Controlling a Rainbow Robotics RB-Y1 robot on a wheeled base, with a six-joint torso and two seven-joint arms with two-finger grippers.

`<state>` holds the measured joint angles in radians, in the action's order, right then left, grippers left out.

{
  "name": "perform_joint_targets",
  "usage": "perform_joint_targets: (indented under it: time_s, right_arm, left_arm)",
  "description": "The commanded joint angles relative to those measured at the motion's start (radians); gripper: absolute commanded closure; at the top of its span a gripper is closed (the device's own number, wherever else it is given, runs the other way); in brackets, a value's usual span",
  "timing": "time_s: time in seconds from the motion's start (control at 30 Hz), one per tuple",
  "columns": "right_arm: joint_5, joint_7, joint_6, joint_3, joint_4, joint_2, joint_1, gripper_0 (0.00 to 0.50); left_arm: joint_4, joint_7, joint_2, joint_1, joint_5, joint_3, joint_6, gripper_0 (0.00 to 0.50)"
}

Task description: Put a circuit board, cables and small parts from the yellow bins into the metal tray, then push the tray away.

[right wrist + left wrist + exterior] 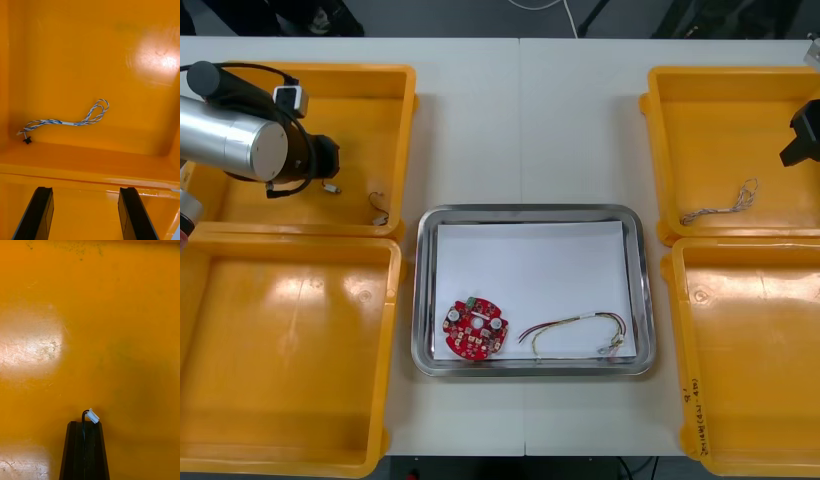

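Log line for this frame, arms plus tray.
left gripper: shut on black cable, over far-left bin | right gripper: open, over far-right bin holding blue-white cable | tray: circuit board, red-yellow cable

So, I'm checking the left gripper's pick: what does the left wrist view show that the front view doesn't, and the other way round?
Left wrist view: the left gripper shut on a thin black cable, its white plug poking out at the tips. Front view: the metal tray holding a red circuit board and a red and yellow cable; the right gripper over the far right bin, where a twisted cable lies. Both: the far left bin's yellow floor under the left gripper.
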<state>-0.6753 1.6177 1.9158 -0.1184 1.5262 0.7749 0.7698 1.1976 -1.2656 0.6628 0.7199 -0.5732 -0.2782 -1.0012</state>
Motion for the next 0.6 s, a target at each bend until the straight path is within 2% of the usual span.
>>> perform_joint_targets:
  time_s: [0.03, 0.13, 0.27, 0.3, 0.33, 0.37, 0.4, 0.43, 0.5, 0.6]
  right_arm:
    - [0.043, -0.064, 0.004, -0.035, -0.027, 0.026, 0.048, 0.0]
    - [0.054, -0.104, 0.004, -0.033, -0.063, 0.017, 0.048, 0.0]
    - [0.048, -0.176, -0.049, -0.035, -0.109, 0.0, 0.048, 0.0]
    - [0.048, -0.188, -0.063, -0.033, -0.121, -0.002, 0.048, 0.0]
    - [0.051, -0.203, -0.077, -0.033, -0.129, -0.006, 0.048, 0.0]
    - [0.051, -0.21, -0.081, -0.035, -0.132, -0.009, 0.048, 0.0]
    - [0.053, -0.226, -0.09, -0.033, -0.139, -0.012, 0.048, 0.0]
    - [0.053, -0.249, -0.096, -0.033, -0.147, -0.017, 0.048, 0.0]
    - [0.056, -0.285, -0.104, -0.033, -0.153, -0.02, 0.048, 0.0]
    - [0.059, -0.331, -0.106, -0.033, -0.155, -0.025, 0.046, 0.0]
  left_arm:
    - [0.004, -0.109, -0.014, 0.046, 0.009, 0.027, 0.013, 0.5]
    - [0.005, -0.109, -0.014, 0.049, 0.006, 0.027, 0.013, 0.5]
    - [0.005, -0.109, -0.014, 0.049, -0.004, 0.028, 0.013, 0.495]
    - [0.005, -0.109, -0.014, 0.05, -0.007, 0.028, 0.013, 0.463]
    - [0.004, -0.109, -0.014, 0.05, -0.008, 0.027, 0.013, 0.384]
    - [0.005, -0.109, -0.014, 0.05, -0.008, 0.027, 0.013, 0.337]
    - [0.004, -0.107, -0.014, 0.05, -0.008, 0.027, 0.013, 0.22]
    - [0.005, -0.107, -0.014, 0.05, -0.008, 0.027, 0.013, 0.148]
    - [0.004, -0.106, -0.014, 0.052, -0.008, 0.028, 0.013, 0.072]
    - [0.005, -0.107, -0.014, 0.055, -0.008, 0.028, 0.006, 0.001]
